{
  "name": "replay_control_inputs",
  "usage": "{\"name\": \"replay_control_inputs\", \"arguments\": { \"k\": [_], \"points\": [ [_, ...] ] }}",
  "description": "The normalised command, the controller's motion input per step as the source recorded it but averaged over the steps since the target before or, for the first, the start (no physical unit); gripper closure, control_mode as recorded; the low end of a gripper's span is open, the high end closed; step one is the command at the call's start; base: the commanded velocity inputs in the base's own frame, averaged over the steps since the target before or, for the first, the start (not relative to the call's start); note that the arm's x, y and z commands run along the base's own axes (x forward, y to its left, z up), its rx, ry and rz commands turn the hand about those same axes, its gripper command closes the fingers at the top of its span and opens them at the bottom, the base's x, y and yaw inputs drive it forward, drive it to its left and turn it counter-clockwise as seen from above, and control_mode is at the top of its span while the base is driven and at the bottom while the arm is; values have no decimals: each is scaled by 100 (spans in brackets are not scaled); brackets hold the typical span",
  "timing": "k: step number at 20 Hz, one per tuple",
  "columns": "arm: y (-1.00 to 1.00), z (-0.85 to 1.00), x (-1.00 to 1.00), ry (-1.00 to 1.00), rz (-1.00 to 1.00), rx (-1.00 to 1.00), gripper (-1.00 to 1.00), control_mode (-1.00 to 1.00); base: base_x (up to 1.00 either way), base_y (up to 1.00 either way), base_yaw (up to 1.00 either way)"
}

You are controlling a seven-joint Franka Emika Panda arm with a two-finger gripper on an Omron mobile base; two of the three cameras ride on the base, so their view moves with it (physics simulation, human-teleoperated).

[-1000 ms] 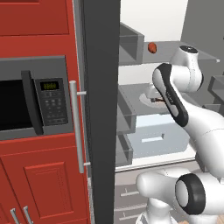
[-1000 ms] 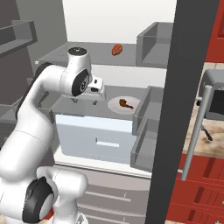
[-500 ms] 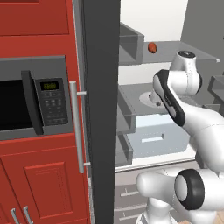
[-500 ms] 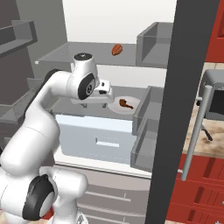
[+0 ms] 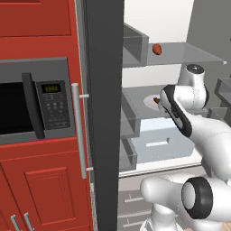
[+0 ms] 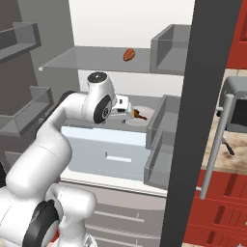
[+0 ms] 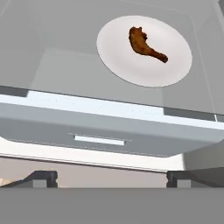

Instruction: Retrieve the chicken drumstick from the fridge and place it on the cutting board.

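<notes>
Fridge (image 6: pixel 207 72): stands open, dark grey outside and pale grey inside; its door edge cuts a dark upright band through both base views and hides part of the interior behind it.
White plate (image 7: pixel 144 50): sits on the middle glass shelf of the fridge, above the pale drawer (image 7: pixel 100 131); seen whole from the hand, only a sliver from the left base view.
Chicken drumstick (image 7: pixel 146 44): lies on the white plate, thick end toward the back of the fridge, thin bone end pointing right in the hand view; a small reddish-brown scrap just beyond the arm in the right base view (image 6: pixel 139 114), and nearly hidden by the forearm in the left base view.
Gripper (image 7: pixel 111 177): inside the fridge, near the plate and clear of it, nothing between the jaws; they stand wide apart, only the two dark tips showing at the bottom of the hand view. In the base views the hand is mostly masked by the wrist (image 6: pixel 99 103).
Orange-brown lump (image 6: pixel 129 54): on the top glass shelf of the fridge, above the plate; too small to make out what it is.
Door bins (image 6: pixel 164 140): grey, on the fridge door, partly cut off by the door edge.
Microwave (image 5: pixel 36 101): set in the red cabinets left of the fridge, its left side cut off by the frame.
Worktop (image 6: pixel 231 149): a strip of beige marble right of the fridge, mostly hidden.
</notes>
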Motion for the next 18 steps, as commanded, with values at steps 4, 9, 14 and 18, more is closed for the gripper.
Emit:
{"name": "replay_control_inputs", "arguments": {
  "k": [4, 9, 14, 18],
  "points": [
    [-33, 0, 66, -1, 2, 0, -100, -100, 0, 0, 0],
    [-7, 0, 54, -2, 3, 0, -100, -100, 0, 0, 0],
    [0, -5, 36, 0, 0, 0, -100, -100, 0, 0, 0],
    [0, -32, 24, -5, 0, 0, -100, -100, 0, 0, 0]
  ]
}}
